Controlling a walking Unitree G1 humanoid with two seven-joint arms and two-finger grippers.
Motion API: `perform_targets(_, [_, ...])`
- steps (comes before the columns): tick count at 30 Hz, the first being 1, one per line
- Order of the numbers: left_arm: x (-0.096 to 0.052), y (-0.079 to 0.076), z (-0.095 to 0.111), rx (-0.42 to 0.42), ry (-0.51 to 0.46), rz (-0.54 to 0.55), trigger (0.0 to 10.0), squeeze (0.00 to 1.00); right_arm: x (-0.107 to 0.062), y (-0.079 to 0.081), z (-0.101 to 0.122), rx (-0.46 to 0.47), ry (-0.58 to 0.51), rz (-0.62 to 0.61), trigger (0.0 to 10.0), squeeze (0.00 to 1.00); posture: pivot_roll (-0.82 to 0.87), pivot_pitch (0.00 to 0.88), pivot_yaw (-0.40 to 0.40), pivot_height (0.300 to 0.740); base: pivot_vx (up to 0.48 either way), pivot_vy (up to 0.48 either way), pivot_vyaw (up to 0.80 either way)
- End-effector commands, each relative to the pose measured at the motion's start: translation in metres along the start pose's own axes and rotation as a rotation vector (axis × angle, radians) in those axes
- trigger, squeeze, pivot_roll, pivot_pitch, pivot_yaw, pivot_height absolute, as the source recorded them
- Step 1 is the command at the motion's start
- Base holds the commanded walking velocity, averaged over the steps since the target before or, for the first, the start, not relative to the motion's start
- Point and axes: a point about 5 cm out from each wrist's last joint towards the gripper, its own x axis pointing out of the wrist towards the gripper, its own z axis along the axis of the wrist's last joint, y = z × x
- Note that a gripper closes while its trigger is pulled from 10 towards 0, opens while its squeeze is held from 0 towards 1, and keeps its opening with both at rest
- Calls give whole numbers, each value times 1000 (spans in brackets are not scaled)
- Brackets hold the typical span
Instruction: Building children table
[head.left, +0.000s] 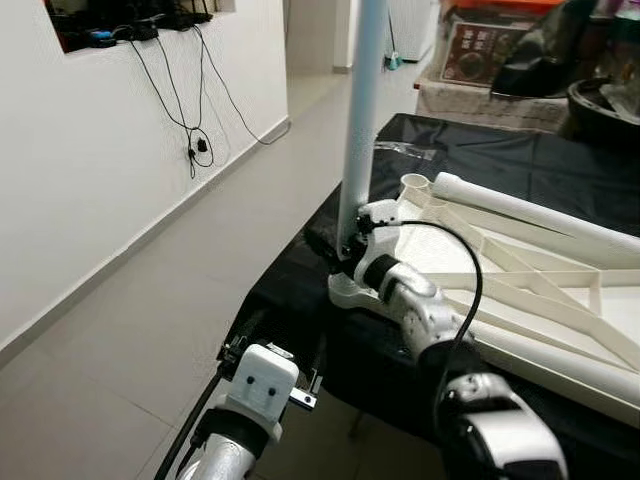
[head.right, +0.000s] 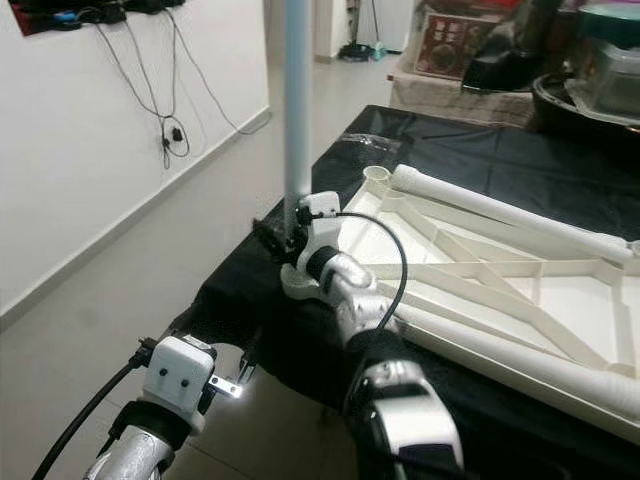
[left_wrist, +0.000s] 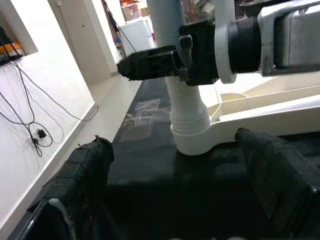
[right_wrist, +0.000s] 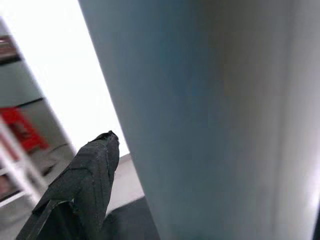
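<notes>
Nearest, low at the frame's foot, the left gripper (head.left: 268, 372) hangs below the edge of the black-covered table (head.left: 560, 170); its wrist view shows its two black fingers (left_wrist: 82, 175) spread wide apart with nothing between them. Just beyond, the right gripper (head.right: 290, 240) reaches to the near corner of the upturned white children's table top (head.right: 560, 290), which lies underside up on the black cover. Its fingers are open around the pale blue table leg (head.left: 362, 110), which stands upright in the corner socket (left_wrist: 192, 135); the leg's upper end is cut off by the frame. Cardboard boxes (head.left: 480, 50) behind the table are partly hidden and hard to read. Cables (head.left: 195, 140) dangle down the white wall.
</notes>
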Motion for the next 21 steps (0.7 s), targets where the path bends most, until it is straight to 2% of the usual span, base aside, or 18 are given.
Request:
perform_targets(1, [0, 0, -2, -5, 7, -3, 10000, 0, 10, 16, 2, 19, 35, 179, 10000, 0, 63, 44, -6, 740, 0, 0, 0])
perform_targets(6, [0, -1, -1, -5, 4, -2, 10000, 0, 11, 20, 8, 14, 97, 367, 10000, 0, 86, 52, -21, 740, 0, 0, 0])
perform_targets(9, [-1, -1, 0, -5, 4, -2, 10000, 0, 11, 21, 9, 19, 107, 409, 10000, 0, 86, 52, -21, 740, 0, 0, 0])
perform_targets(10, [-1, -2, 0, -5, 5, -1, 10000, 0, 10, 23, 10, 19, 128, 481, 10000, 0, 90, 52, -29, 740, 0, 0, 0])
perform_targets(11, [-1, -2, 0, -5, 5, -1, 10000, 0, 10, 23, 10, 19, 128, 481, 10000, 0, 90, 52, -29, 740, 0, 0, 0])
perform_targets(12, [-2, -3, 0, -6, 5, 0, 10000, 0, 9, 27, 10, 4, 163, 577, 10000, 0, 97, 50, -37, 740, 0, 0, 0])
perform_targets(14, [-2, -3, 0, -6, 6, 1, 10000, 0, 10, 28, 9, 1, 175, 598, 10000, 0, 97, 50, -37, 740, 0, 0, 0])
perform_targets(15, [-2, -3, 0, -6, 7, 2, 10000, 0, 11, 30, 9, -5, 178, 603, 2078, 0, 101, 49, -38, 740, 0, 0, 0])
perform_targets(19, [-2, -3, 0, -6, 7, 3, 10000, 0, 12, 30, 9, -6, 178, 601, 2078, 0, 101, 49, -38, 740, 0, 0, 0])
perform_targets(20, [-3, -3, 0, -5, 8, 3, 10000, 0, 14, 30, 9, -14, 174, 564, 0, 0, 102, 48, -39, 740, 0, 0, 0])
perform_targets(21, [-3, -3, 0, -3, 9, 4, 10000, 0, 16, 30, 11, -22, 154, 536, 0, 0, 102, 48, -39, 740, 0, 0, 0])
